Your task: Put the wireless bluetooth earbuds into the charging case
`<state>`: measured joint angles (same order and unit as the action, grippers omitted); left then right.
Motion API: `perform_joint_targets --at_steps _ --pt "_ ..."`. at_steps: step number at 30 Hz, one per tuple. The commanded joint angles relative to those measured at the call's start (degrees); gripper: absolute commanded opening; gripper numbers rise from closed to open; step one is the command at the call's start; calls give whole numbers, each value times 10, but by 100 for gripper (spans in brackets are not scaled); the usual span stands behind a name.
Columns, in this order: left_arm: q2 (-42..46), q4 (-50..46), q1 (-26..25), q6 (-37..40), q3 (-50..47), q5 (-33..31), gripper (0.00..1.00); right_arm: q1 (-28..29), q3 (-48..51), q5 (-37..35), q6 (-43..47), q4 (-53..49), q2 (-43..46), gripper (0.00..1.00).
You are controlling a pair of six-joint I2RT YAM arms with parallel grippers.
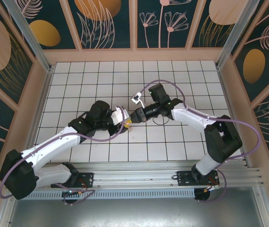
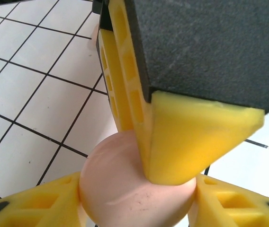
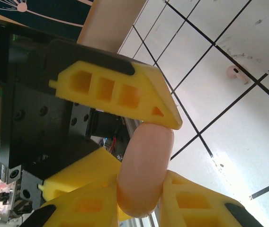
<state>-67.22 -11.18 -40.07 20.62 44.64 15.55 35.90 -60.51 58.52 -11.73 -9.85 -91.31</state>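
Charging case point(image 2: 130, 194): we note a pale pink, smooth, rounded disc with a few faint dark scuffs on its face. It is held off the table point(image 3: 248, 142). The left gripper point(image 2: 138, 178) flanks its rim on both sides; we cannot tell whether it presses. From the right wrist we see the case point(image 3: 144, 170) edge-on, nearly upright, its flat faces clamped by the right gripper point(image 3: 141, 182).

Earbud point(image 3: 233, 73): we see one tiny pale pink piece with a dark spot, lying on a white square just beside a black grid line, well apart from the case.
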Motion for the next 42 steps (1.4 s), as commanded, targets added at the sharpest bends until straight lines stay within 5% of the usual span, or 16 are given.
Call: perform_joint_targets --at_steps 1,9,19,26,34,42 --pt "7 39 0 -30 0 -12 57 -14 10 -17 29 15 40 20" --pt "57 138 11 -95 -46 -27 63 -94 87 -32 31 65 151 18" --pt "63 346 33 -160 -106 159 56 -128 81 3 163 45 214 19" --pt "34 277 33 -77 -54 260 53 -125 36 22 345 -65 218 18" --pt "10 213 33 22 -22 279 49 -94 20 6 589 -184 221 16" --pt "6 190 32 67 -16 298 48 -70 26 -1 648 -167 228 14"
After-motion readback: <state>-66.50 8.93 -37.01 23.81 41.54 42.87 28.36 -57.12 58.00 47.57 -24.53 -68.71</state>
